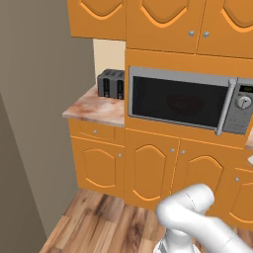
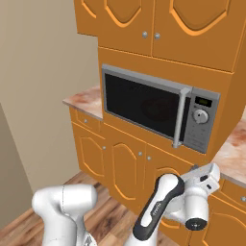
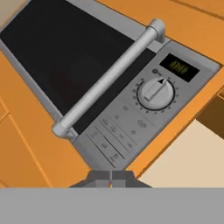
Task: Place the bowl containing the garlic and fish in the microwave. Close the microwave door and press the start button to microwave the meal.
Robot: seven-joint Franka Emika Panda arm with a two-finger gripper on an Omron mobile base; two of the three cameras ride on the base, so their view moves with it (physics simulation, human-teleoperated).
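Observation:
The microwave point(image 1: 185, 101) is built into the orange cabinets, and its dark-glass microwave door point(image 1: 175, 99) is closed flush. Through the glass a faint reddish round shape, the bowl point(image 1: 185, 105), sits inside. The garlic and the fish cannot be made out behind the dark glass. In the hand view my gripper point(image 3: 110, 176) is shut with nothing between its fingertips. It sits just below the lower edge of the control panel point(image 3: 131, 118), under the button rows and the dial point(image 3: 155, 92). The bar handle point(image 3: 109, 76) runs to the left of the panel. My hand point(image 2: 204, 178) hangs below the panel.
A black toaster point(image 1: 111, 84) stands on the marble counter point(image 1: 94, 111) left of the microwave. Orange cabinet doors run above and below it. More counter point(image 2: 235, 149) lies to the right. A grey wall closes the left side above the wood floor point(image 1: 94, 217).

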